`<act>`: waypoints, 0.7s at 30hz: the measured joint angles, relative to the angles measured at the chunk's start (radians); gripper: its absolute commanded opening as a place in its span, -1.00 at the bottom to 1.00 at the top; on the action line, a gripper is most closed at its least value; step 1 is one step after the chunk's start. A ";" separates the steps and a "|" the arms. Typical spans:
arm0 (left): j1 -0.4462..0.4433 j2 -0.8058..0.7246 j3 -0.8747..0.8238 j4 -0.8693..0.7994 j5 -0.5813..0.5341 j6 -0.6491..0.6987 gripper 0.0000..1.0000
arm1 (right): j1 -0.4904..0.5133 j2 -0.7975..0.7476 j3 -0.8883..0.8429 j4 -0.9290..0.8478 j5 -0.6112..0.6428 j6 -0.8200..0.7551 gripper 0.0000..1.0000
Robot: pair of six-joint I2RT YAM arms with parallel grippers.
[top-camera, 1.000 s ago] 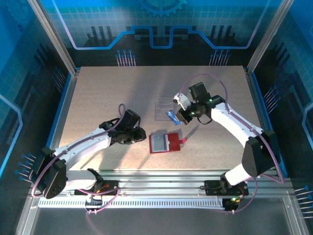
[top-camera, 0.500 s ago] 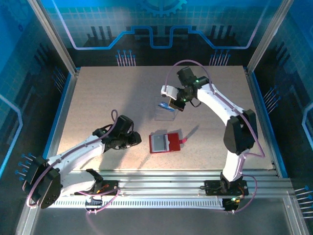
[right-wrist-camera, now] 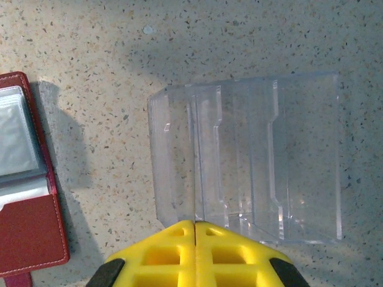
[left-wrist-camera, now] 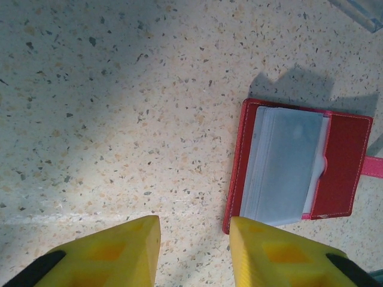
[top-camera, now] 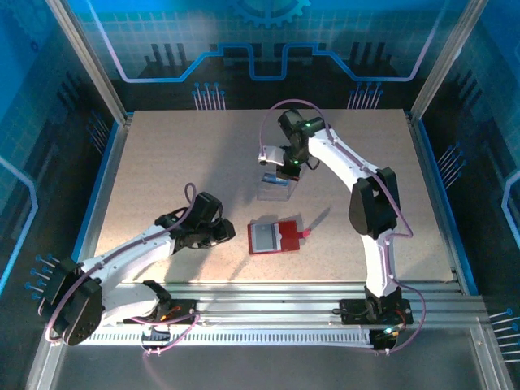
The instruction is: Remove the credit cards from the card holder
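While the card holder (top-camera: 275, 236) lies flat and folded open on the counter (top-camera: 162, 162), its pale grey pockets (left-wrist-camera: 284, 170) face up; its little red tab (left-wrist-camera: 374, 165) sticks out on the side away from the left gripper (left-wrist-camera: 192, 230). That gripper hangs low over the speckled surface, its yellow fingers spread apart with bare counter showing in the gap; the holder sits just ahead of its fingertips and off toward its right finger, near but not touched.

From the right gripper (right-wrist-camera: 195, 226) the holder is off to one side, at the left edge of the wrist view; this gripper's yellow fingers are pressed together, tip to tip; whether anything thin is pinched between them I cannot tell. Straight ahead of those closed tips is a clear plastic stand (right-wrist-camera: 251, 167), stepped into several slots, resting on the counter; seen from above, the right gripper is poised over the stand's far side, the stand lying between it and the holder.
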 measured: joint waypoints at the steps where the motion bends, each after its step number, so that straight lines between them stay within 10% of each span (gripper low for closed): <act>1: 0.000 0.004 0.000 0.000 0.002 0.000 -0.28 | 0.000 0.012 0.014 -0.010 0.001 -0.005 -1.00; 21: 0.010 0.020 0.000 0.007 0.011 0.000 -0.33 | 0.011 0.172 0.148 -0.193 -0.056 -0.063 -1.00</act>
